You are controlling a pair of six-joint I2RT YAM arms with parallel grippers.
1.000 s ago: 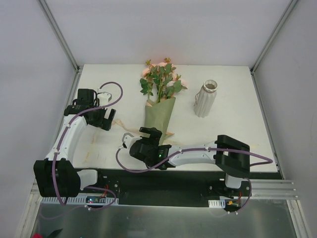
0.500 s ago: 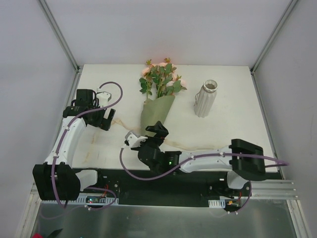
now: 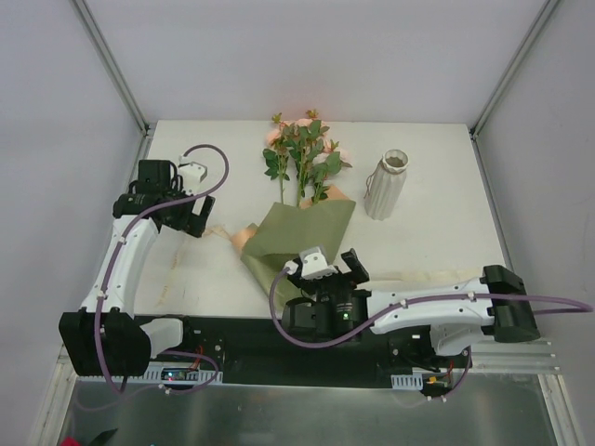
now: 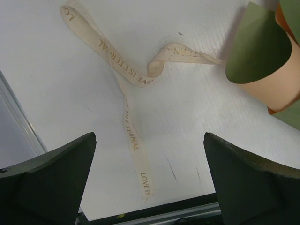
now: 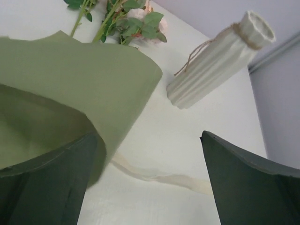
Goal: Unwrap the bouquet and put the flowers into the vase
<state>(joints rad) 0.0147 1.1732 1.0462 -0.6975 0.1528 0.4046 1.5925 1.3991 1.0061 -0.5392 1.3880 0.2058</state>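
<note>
Paper (image 3: 302,228) has been dragged open toward the right pincer (image 3: 330,267), so the flowers (image 3: 299,167) are bared just beyond it, with the vase (image 3: 386,186) further right. Right pincer and left pincer (image 3: 186,218) are both spread, nothing pinched.

Flowers (image 3: 299,153) lie on opened olive paper (image 3: 297,237) near upright vase (image 3: 386,188).

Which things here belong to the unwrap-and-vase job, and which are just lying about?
Job:
- flowers
- paper, opened out, stem ends lying on it
- vase, upright

Lying about:
- ribbon, untied and loose
</note>
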